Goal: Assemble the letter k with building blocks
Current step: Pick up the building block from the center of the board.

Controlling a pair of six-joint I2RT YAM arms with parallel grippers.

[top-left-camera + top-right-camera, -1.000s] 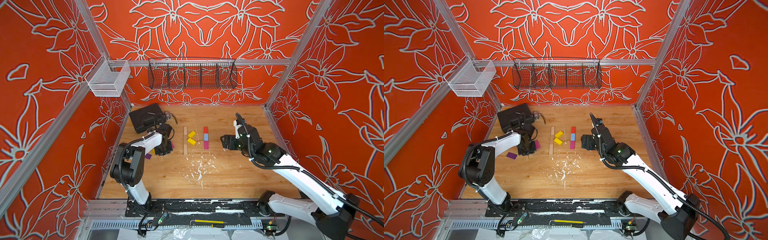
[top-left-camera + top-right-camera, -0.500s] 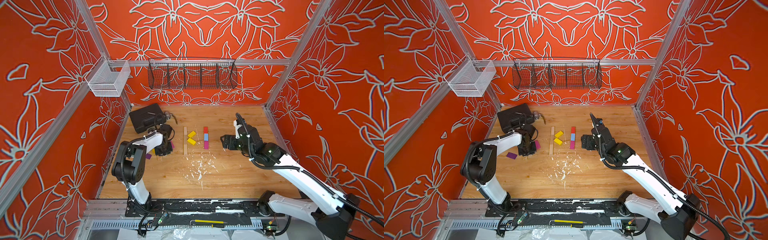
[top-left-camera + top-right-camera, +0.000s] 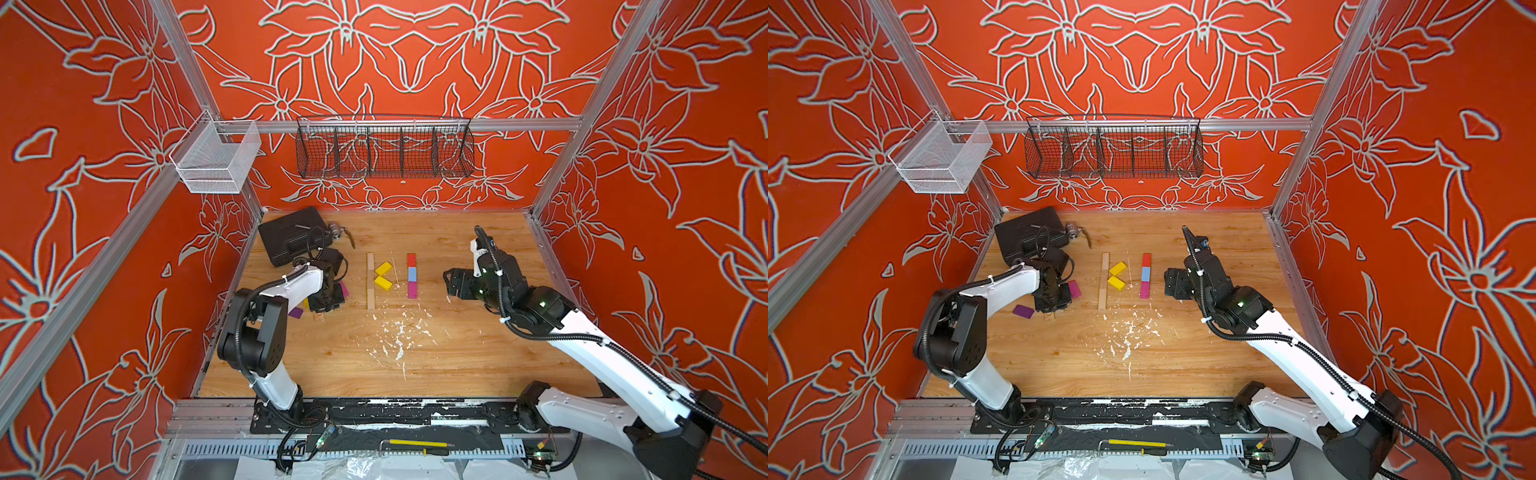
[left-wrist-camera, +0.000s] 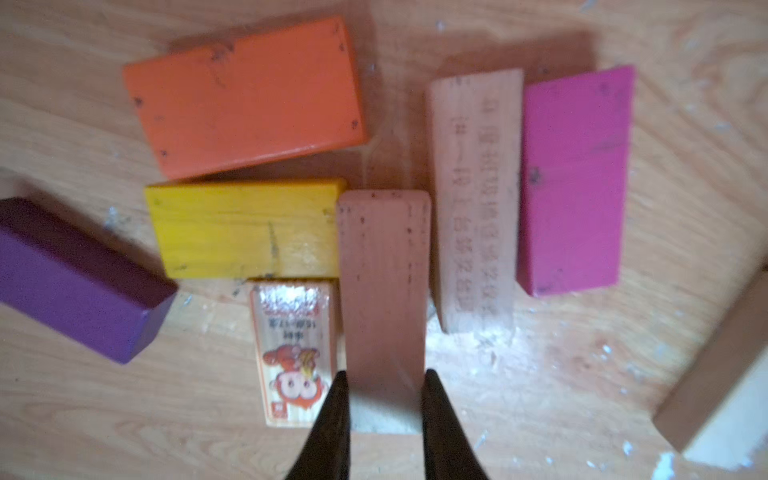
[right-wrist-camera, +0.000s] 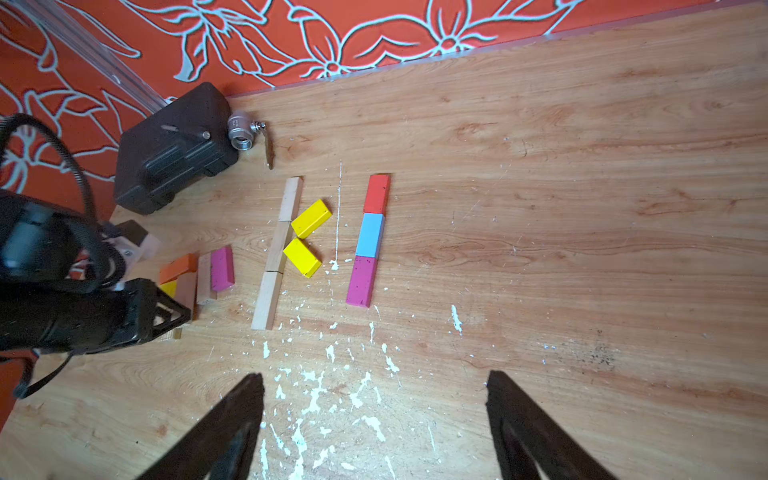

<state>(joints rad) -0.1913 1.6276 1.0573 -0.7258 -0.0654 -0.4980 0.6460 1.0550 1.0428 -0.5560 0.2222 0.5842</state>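
Near the left edge of the table (image 3: 457,357), the left gripper (image 4: 385,374) is pressed on a plain wooden block (image 4: 382,270) and pinches its two long sides close to one end. This block lies flat in the loose pile. A printed block (image 4: 291,353) is just beside it, a yellow block (image 4: 245,232) seems to touch its side, and an engraved pale block (image 4: 476,199) is near on the opposite side.

I judge the block to be light and stiff, with smooth faces. A pinch across the narrow width suits it, but a hold nearer the middle would probably let it swing less. The close neighbours may be dragged along when it is lifted.

The right gripper (image 5: 374,375) is spread wide and holds nothing; it hangs above the table toward the right side.

Farther toward the middle, a pale bar (image 5: 276,253) has two yellow pieces (image 5: 311,218) at an angle against it, like a k. Beside it is a row of a red block (image 5: 377,193), a light blue block (image 5: 370,235) and a magenta block (image 5: 361,280).

A black case (image 3: 291,237) sits in the far left corner.
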